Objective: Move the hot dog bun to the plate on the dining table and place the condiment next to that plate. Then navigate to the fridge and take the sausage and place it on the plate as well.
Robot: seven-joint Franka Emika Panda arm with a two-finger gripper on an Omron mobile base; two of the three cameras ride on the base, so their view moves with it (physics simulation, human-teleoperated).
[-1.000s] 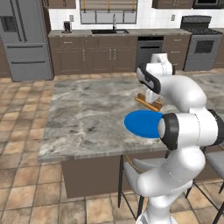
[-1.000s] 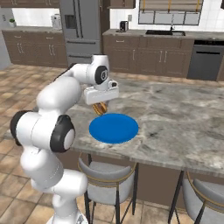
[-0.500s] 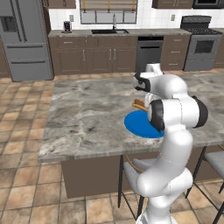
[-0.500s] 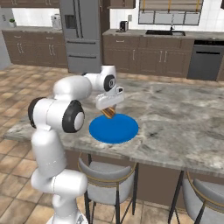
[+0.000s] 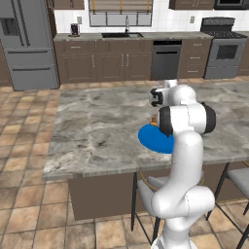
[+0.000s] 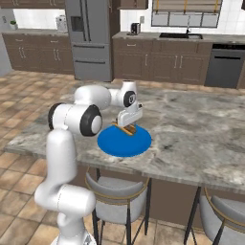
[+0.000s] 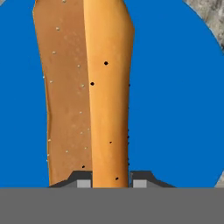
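My gripper (image 6: 128, 125) is shut on the hot dog bun (image 6: 126, 129), a tan-orange split bun held low over the far part of the round blue plate (image 6: 125, 143) on the dining table (image 6: 201, 125). Whether the bun touches the plate I cannot tell. In the hand view the bun (image 7: 87, 96) runs lengthwise between my two dark fingertips (image 7: 83, 180), with the blue plate (image 7: 179, 109) behind it. From the left base view my arm covers most of the plate (image 5: 148, 139), and a bit of the bun (image 5: 153, 121) peeks out. The grey steel fridge (image 5: 26, 44) stands at the far wall. The condiment and the sausage are out of view.
Stools (image 6: 115, 187) stand under the table's near edge, another at the right (image 6: 225, 213). Dark wall cabinets with a sink (image 5: 119, 35), a dishwasher (image 5: 165, 61) and a stove (image 5: 224, 48) line the back wall. Bare marble (image 5: 97, 126) lies left of the plate.
The arm has folded in and brought the bun down from above the table to just over the plate. The gripper has stayed shut on the bun.
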